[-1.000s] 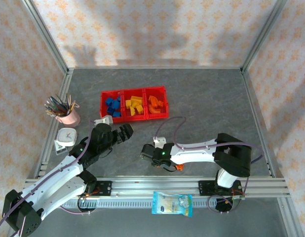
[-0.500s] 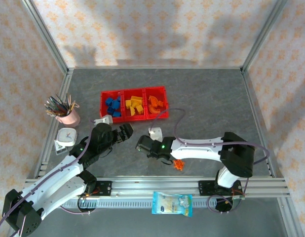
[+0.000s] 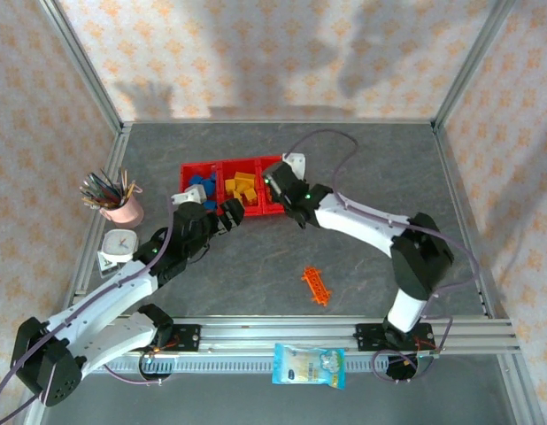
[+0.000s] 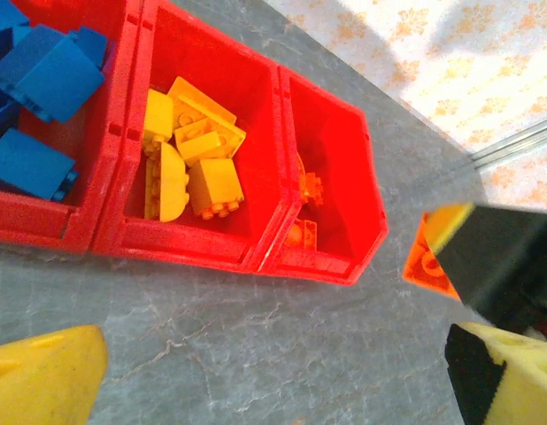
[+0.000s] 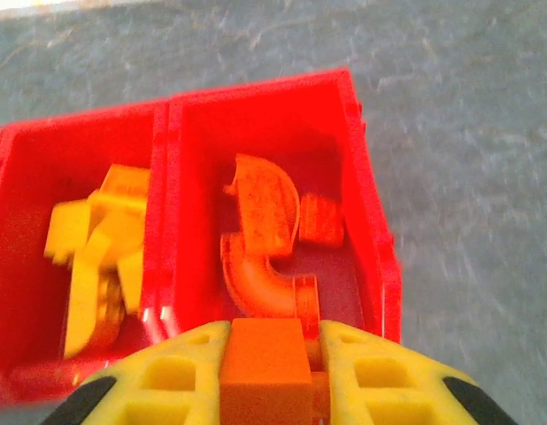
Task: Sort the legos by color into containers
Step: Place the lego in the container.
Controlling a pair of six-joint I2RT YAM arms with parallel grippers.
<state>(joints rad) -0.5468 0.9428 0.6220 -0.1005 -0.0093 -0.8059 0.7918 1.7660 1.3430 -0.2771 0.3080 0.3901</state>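
We count one red tray of containers (image 4: 194, 250) split by dividers into three open compartments, two arms, and two end effectors. In the tray's left compartment lie the blue legos (image 4: 43, 71); we make out at least four, though the edge of the left wrist view crops them. In the middle compartment sit about five yellow legos (image 4: 198, 146), blocky studded pieces, one with a rounded top, piled loosely against each other. The right compartment holds three orange pieces that we can tell apart: a curved orange piece (image 5: 260, 199), a second bent piece just in front of it, and a small studded brick beside them. The right end effector (image 5: 265, 359) is clamped on one more orange brick (image 5: 265, 341), a plain square block, held above the near wall of the tray's right compartment. The left end effector (image 4: 273, 381) has its fingers spread wide with nothing between them, above the counter (image 4: 282, 328) just in front of the tray's middle compartment. One ladder-like orange piece (image 3: 316, 286) lies flat on the counter, well in front of the tray's right compartment and touching nothing. One pink pen cup (image 3: 123, 211), full of pens, stands to the left of the tray.
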